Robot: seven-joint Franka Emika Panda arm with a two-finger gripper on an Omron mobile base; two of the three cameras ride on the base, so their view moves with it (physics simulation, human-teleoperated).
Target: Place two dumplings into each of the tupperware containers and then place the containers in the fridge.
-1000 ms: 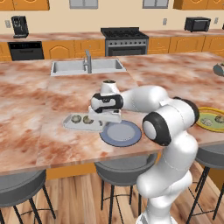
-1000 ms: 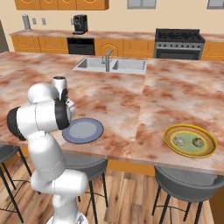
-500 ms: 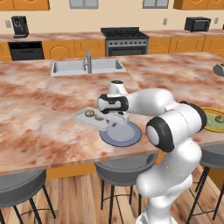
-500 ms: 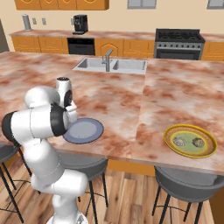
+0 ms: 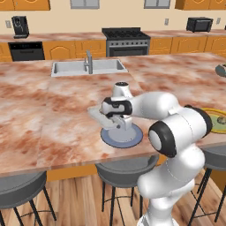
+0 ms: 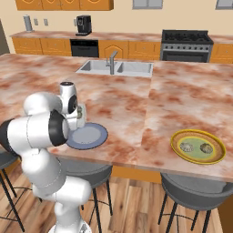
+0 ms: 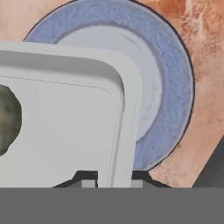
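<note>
My gripper [image 7: 113, 177] is shut on the rim of a pale grey tupperware container [image 7: 65, 131], which hangs tilted just above the round blue-grey plate [image 7: 166, 87]. One tan-olive dumpling [image 7: 8, 118] lies inside it at the left edge of the hand view. In the left base view the gripper [image 5: 118, 127] points down over the plate [image 5: 130, 137], and the container [image 5: 95, 113] sticks out to its left. From the right, the container [image 6: 81, 113] peeks out beside the hand, over the plate [image 6: 91, 135]. Two more dumplings [image 6: 186, 146] sit on a yellow-rimmed plate [image 6: 217, 157]. The fridge is out of view.
A steel sink [image 5: 70, 68] with a faucet [image 5: 88, 62] is set into the marble island behind the plate. Grey stools [image 5: 126, 170] stand along the island's near edge. A stove [image 5: 126, 39] and orange cabinets line the back wall. A dark bowl [image 5: 220, 69] sits far right.
The container has left the counter and moved right with my gripper, ending up over the blue-grey plate. The arm's elbow has swung right as well.
</note>
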